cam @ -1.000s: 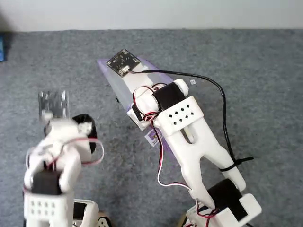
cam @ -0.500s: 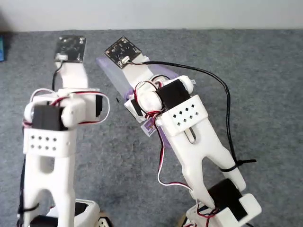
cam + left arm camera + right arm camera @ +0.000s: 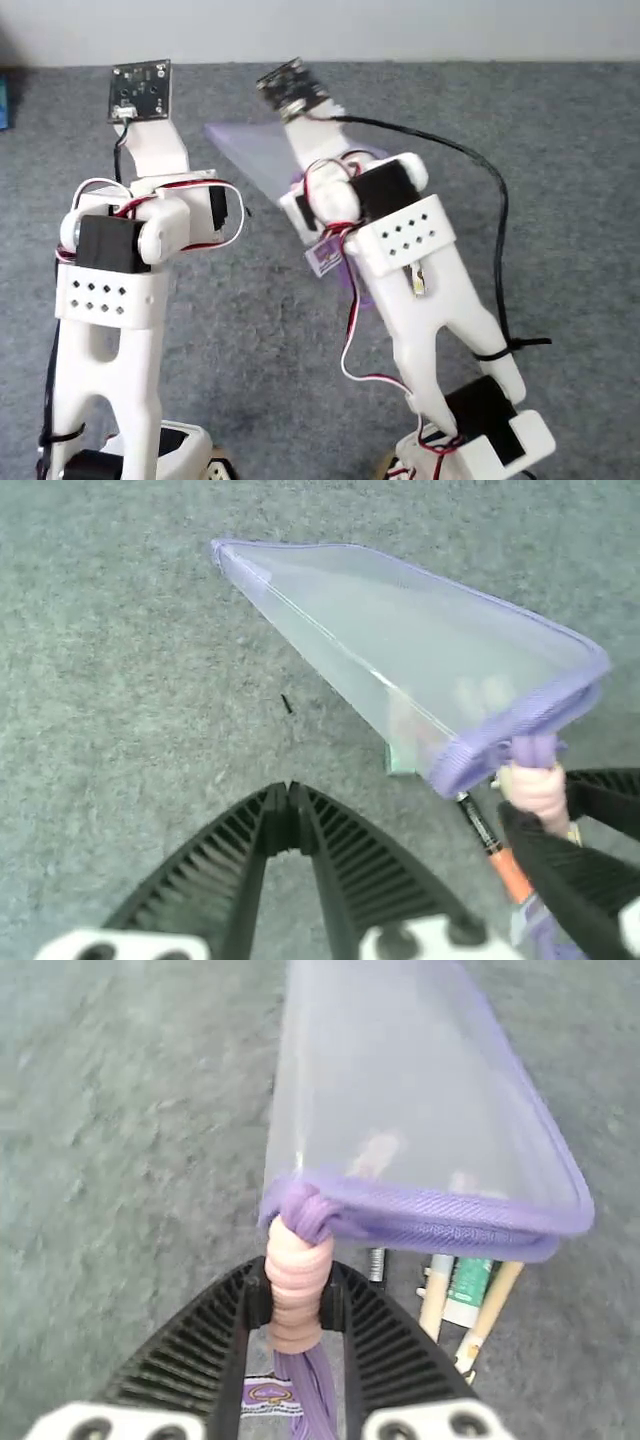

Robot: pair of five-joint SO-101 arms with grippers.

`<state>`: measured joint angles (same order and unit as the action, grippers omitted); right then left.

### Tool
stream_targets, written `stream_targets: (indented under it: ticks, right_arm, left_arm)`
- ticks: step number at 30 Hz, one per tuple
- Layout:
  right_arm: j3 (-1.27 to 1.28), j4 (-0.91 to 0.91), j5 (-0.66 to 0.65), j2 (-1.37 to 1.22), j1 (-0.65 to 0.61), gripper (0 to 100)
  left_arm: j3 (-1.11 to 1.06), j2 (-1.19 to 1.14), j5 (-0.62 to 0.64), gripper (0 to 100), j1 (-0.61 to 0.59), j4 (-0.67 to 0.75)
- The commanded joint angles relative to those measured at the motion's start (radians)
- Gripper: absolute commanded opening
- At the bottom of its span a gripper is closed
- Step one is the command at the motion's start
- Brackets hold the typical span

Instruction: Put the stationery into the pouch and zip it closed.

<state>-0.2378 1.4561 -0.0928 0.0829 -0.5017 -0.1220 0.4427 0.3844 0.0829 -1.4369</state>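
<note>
Our left gripper [image 3: 290,798], clenched empty, has swung out to nine o'clock of the translucent purple-edged pouch [image 3: 255,155], which our right gripper [image 3: 295,1298], grasping its pink pull [image 3: 297,1270], has lifted, wooden pencils [image 3: 437,1300] still outside.

Robotics lab or hobby bench, grey carpet-like table cover [image 3: 560,150], plain pale wall [image 3: 400,30], bare servo wires [image 3: 343,330]

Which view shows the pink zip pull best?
Right wrist view: the pull sits close and central, clamped between the right gripper's jaws, knotted to the pouch. Left wrist view shows it smaller, at the pouch's corner. High view gives the pouch's far end beyond the right arm.
</note>
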Motion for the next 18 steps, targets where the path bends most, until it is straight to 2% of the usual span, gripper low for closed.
stream_targets:
  ticks: [1, 5, 12, 18]
  right_arm:
    - [-0.055, -0.028, 0.031, 0.048, 0.024, 0.9]
    - [-0.057, -0.073, 0.031, 0.054, 0.022, 0.9]
    - [-0.230, -0.105, 0.035, 0.048, 0.019, 0.9]
    - [-0.290, -0.097, -0.037, 0.045, -0.096, 0.9]
  left_arm:
    - [0.018, 0.000, 0.041, 2, 0.011, 0.055]
    - [-0.005, 0.000, 0.041, 2, 0.008, 0.098]
    - [-0.001, 0.009, 0.041, 2, -0.014, 0.075]
    - [0.027, 0.046, 0.037, 2, -0.066, 0.031]
